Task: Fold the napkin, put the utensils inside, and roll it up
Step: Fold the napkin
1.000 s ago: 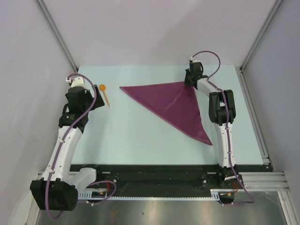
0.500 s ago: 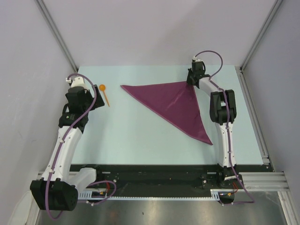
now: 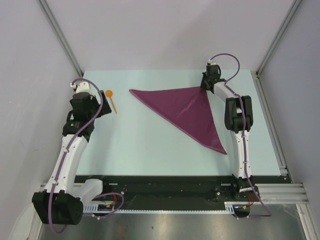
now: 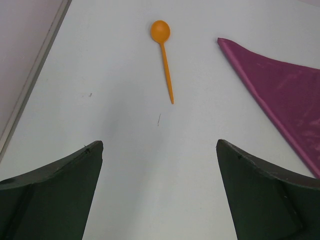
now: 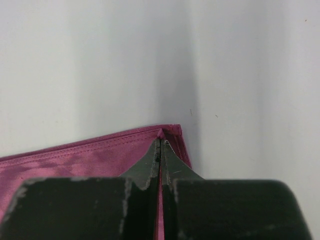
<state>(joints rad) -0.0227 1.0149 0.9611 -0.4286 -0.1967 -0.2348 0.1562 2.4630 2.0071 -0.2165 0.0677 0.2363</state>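
The napkin is a plain plum-purple cloth lying flat as a triangle mostly on the right half of the pale bench. One long edge runs along the far side, one point reaches left past the bench's middle, and another points to the near right. Its far-right corner sits under the right end effector. In the right wrist view that end effector has its two dark fingers pressed together, pinching the stitched corner of the napkin.

Just left of the cloth, at the far left of the bench, lies a small orange spoon. Its round bowl is on the far side and its thin handle points towards the near edge. It touches nothing else.

The left end effector sits just left of the spoon. In the left wrist view its fingers are spread wide and hold nothing, with the spoon ahead of them on bare bench and the napkin's left point off to the right.

Purple cables loop along both white arms.
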